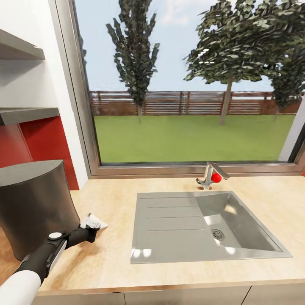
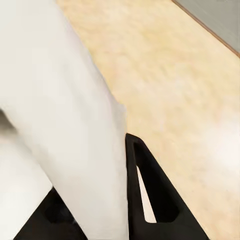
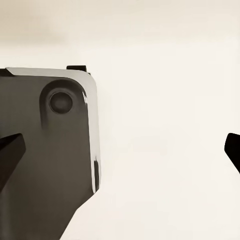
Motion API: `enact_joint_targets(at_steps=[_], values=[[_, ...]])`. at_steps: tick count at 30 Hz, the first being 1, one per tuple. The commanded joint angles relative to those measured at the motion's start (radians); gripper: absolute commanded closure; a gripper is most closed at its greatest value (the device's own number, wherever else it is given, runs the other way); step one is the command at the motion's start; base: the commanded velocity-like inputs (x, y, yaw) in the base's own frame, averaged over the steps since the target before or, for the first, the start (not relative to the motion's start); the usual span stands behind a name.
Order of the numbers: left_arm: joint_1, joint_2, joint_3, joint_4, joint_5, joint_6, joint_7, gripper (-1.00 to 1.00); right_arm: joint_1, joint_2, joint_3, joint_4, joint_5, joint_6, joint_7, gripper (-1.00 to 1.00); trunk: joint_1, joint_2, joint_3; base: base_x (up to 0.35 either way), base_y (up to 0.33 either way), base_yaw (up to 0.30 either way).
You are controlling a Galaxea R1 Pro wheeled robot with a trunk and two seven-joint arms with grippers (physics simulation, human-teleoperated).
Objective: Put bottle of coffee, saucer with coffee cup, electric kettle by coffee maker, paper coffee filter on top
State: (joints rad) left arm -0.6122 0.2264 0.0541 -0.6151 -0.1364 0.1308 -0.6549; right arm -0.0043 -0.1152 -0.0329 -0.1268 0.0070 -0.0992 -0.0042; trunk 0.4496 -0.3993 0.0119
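**K:** Left gripper (image 1: pixel 91 223) is seen clamped on the paper coffee filter (image 1: pixel 94 220), low over the countertop (image 1: pixel 114 250), just at 3 o'clock of the coffee maker (image 1: pixel 34 207). In the left wrist view the white sheet (image 2: pixel 65 125) is pinched against one dark finger (image 2: pixel 150 195).

**R:** Why is it held so low?

**K:** Probably a pick-up height; the filter is needed on top of the maker, so a lift is judged necessary next. Thin paper is gripped by an edge, so slipping or folding is a risk.

**R:** Right gripper?

**K:** Fingers (image 3: pixel 10 150) are spread wide in the right wrist view, nothing between them. A dark panel (image 3: pixel 55 150) is seen past them; it cannot be identified.

**R:** Other items?

**K:** Sink (image 1: pixel 169 250) and faucet (image 1: pixel 209 176) are noted at 3 o'clock of the maker. Shelf (image 1: pixel 25 114) at 12 o'clock.
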Motion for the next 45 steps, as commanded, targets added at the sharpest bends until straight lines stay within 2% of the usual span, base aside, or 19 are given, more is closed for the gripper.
enact_joint_targets(at_steps=[1, 30, 34, 38, 42, 45], values=[[0.0, -0.001, 0.006, -0.002, -0.009, 0.005, -0.008, 1.0, 0.0, 0.0, -0.003, 0.001, 0.001, -0.004, 0.0, -1.0, 0.0, -0.001, 0.0, 0.0, 0.0, 0.0], [-0.004, -0.005, 0.006, -0.019, -0.003, 0.004, -0.015, 1.0, 0.0, 0.001, -0.001, -0.001, -0.001, -0.004, 0.0, -1.0, 0.0, -0.001, 0.0, 0.0, 0.0, 0.0], [-0.013, -0.029, 0.006, -0.021, -0.002, 0.005, -0.016, 1.0, 0.0, 0.002, -0.001, -0.007, -0.003, -0.005, 0.0, -1.0, 0.0, -0.001, 0.0, 0.0, 0.0, 0.0], [-0.026, -0.074, 0.0, -0.048, -0.002, 0.014, -0.016, 1.0, 0.0, 0.003, -0.003, -0.02, -0.005, -0.005, 0.001, -1.0, 0.0, -0.001, 0.0, 0.0, 0.0, 0.0], [-0.064, -0.111, -0.003, -0.105, -0.002, 0.023, -0.014, 1.0, 0.0, 0.004, -0.006, -0.068, -0.007, -0.006, 0.002, -1.0, 0.0, -0.001, 0.0, 0.0, 0.0, 0.0], [-0.098, -0.121, -0.004, -0.133, -0.002, 0.046, -0.026, 1.0, 0.0, 0.01, -0.006, -0.083, -0.009, -0.006, 0.002, -1.0, 0.0, -0.001, 0.0, 0.0, 0.0, 0.0]])
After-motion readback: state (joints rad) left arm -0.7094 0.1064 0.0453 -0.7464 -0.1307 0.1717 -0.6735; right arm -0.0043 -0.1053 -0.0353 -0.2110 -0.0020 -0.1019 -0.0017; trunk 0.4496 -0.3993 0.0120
